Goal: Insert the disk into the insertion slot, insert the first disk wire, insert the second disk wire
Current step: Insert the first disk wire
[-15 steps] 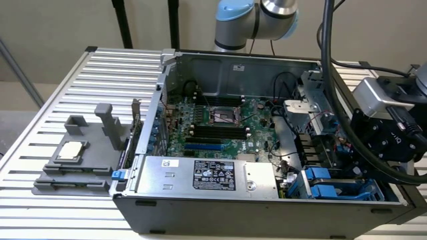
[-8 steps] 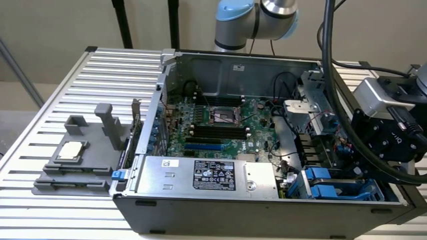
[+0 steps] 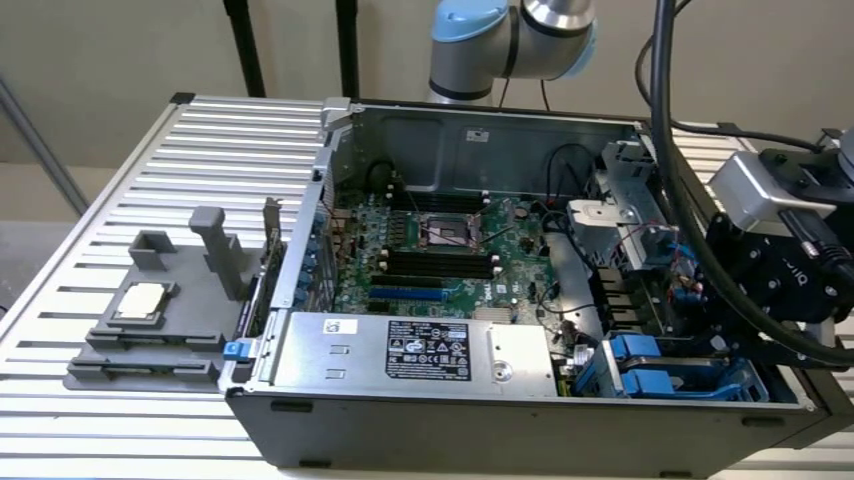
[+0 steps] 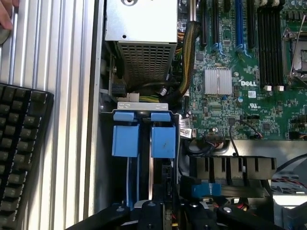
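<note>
Where blue plastic tabs (image 4: 144, 139) sit, the insertion slot (image 4: 145, 179), rectangular, dark metal.

Both views look down into the computer case (image 3: 507, 428), wrist nearer.

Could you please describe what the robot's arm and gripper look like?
The arm is a silver-grey tube with light blue joint caps. Thick black cables run down to a grey box at the wrist. The gripper is black, with faint pale lettering on its housing.
</note>
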`<action>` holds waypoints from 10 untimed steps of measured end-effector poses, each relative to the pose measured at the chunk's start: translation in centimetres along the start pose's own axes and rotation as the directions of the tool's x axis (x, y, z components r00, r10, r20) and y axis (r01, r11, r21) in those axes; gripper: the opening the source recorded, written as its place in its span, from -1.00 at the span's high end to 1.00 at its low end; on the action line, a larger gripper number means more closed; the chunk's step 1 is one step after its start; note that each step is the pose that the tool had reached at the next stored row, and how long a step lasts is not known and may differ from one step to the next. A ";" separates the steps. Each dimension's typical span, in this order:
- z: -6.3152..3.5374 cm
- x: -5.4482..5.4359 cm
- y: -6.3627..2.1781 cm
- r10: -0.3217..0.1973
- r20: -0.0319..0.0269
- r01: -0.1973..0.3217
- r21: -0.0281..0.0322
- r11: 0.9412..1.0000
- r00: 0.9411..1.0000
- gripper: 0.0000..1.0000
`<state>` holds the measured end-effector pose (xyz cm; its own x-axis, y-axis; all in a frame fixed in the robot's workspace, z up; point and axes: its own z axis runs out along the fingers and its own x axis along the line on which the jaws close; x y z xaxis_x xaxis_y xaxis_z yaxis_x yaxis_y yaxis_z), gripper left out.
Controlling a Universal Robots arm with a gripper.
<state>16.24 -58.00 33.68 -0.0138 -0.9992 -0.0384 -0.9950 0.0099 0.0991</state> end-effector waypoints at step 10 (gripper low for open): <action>-1.21 0.0 1.88 0.000 0.000 0.000 -0.001 1.000 1.000 0.51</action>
<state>14.48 -58.08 35.06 -0.0137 -0.9992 -0.0382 -0.9950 0.0098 0.0996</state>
